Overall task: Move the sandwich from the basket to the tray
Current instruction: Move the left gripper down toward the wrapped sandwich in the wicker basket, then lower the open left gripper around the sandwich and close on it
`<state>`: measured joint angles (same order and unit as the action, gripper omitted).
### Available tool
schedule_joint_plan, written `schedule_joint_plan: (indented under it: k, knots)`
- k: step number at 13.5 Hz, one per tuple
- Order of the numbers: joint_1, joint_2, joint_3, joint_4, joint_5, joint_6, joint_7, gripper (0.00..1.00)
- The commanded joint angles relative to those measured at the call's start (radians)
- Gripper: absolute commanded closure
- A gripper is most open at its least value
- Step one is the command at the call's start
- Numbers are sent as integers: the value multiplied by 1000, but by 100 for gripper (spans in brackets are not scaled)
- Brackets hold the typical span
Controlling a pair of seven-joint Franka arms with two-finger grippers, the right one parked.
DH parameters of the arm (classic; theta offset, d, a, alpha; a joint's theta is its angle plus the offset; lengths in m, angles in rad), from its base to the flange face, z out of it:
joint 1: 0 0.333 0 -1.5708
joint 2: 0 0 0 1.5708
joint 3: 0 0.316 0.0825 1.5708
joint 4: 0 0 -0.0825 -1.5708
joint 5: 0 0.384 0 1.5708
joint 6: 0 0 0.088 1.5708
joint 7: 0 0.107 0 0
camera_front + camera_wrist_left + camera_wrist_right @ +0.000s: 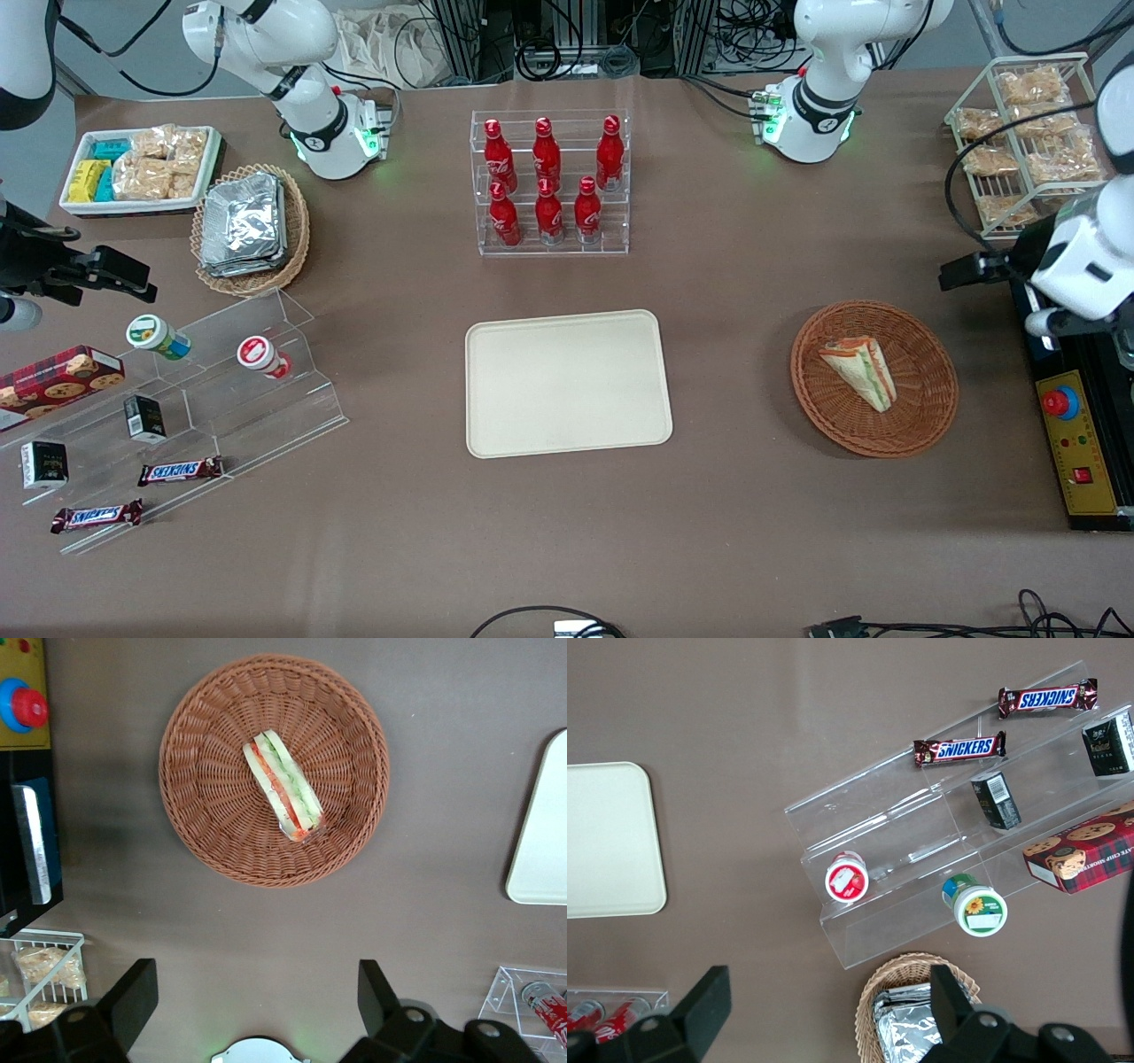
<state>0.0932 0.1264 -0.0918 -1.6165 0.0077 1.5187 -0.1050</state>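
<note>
The gripper (257, 992) is held high above the brown table (726, 292) at the working arm's end, with its two fingers (133, 992) spread wide apart and nothing held between them. No contact with any object is made; bare tabletop is seen between the fingertips in the left wrist view.

Near the gripper, the reddish-brown wicker basket (213, 833) is seen resting flat on the table. The sandwich (283, 784) is lying inside it, close to the middle, on one of its long edges, with the orange and green filling layers turned toward the wrist camera. In the front view the sandwich (859, 370) is shown as a pale wedge inside the basket (921, 399).

The cream tray (567, 383) is laid flat near the table's centre, well apart from the basket, toward the parked arm's end. Its rounded edge (540, 824) is caught in the left wrist view.

Farther from the front camera than the tray, a clear rack of red bottles (549, 182) is stood upright. A white wire rack of bagged snacks (1028, 133) is placed at the working arm's end of the table, and a yellow control box with a red button (1076, 443) is set beside the basket at that same end.
</note>
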Motion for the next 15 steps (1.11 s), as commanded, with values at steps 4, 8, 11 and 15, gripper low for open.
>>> schedule_joint_plan:
  k: [4,8,11,15]
  knots:
    - [34,173,-5,72,-43,40,-85,0]
    - [83,291,-6,108,-159,75,-218,0]
    - [83,372,-6,126,-166,84,-236,0]
    - [85,478,-6,124,-167,138,-236,0]
